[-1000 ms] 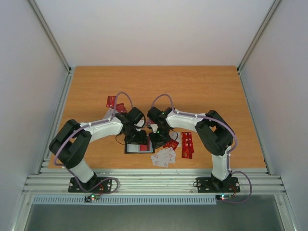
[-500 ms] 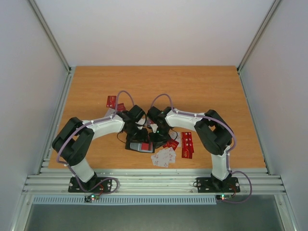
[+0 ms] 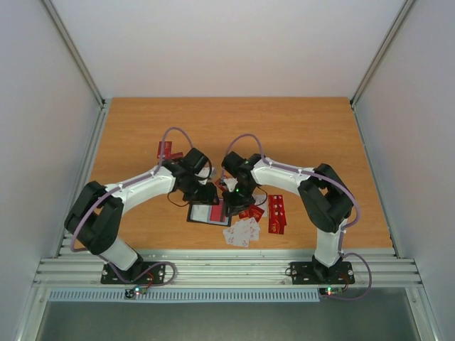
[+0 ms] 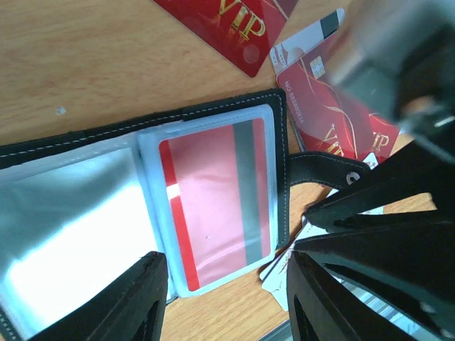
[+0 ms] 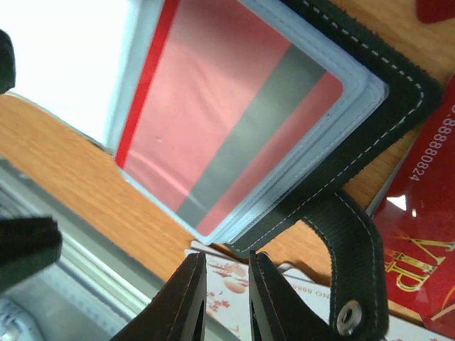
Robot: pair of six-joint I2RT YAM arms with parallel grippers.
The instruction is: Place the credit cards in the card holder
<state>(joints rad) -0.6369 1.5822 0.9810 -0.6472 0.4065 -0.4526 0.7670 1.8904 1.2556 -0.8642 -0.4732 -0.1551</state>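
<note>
The black card holder point(image 3: 206, 214) lies open on the table. A red credit card point(image 4: 213, 202) with a grey stripe sits in its clear right-hand pocket point(image 5: 234, 121). My left gripper point(image 4: 227, 302) hovers open over the holder's near edge and grips nothing. My right gripper point(image 5: 226, 302) hangs just past the holder's corner above a white card point(image 5: 242, 277). Its jaws stand a narrow gap apart, with nothing between them. In the top view the left gripper point(image 3: 205, 193) and right gripper point(image 3: 231, 206) flank the holder. Loose red cards point(image 4: 334, 106) lie beside it.
White cards point(image 3: 242, 231) are fanned near the table's front edge, and red cards point(image 3: 276, 213) lie to their right. More red cards point(image 3: 167, 150) lie behind the left arm. The holder's snap strap point(image 5: 348, 284) sticks out towards the loose cards. The metal rail point(image 3: 227, 266) borders the front.
The holder, already open a moment ago, lies flat and open. The left arm has stretched out and its gripper has drawn back from the holder. The right jaws have parted slightly.
</note>
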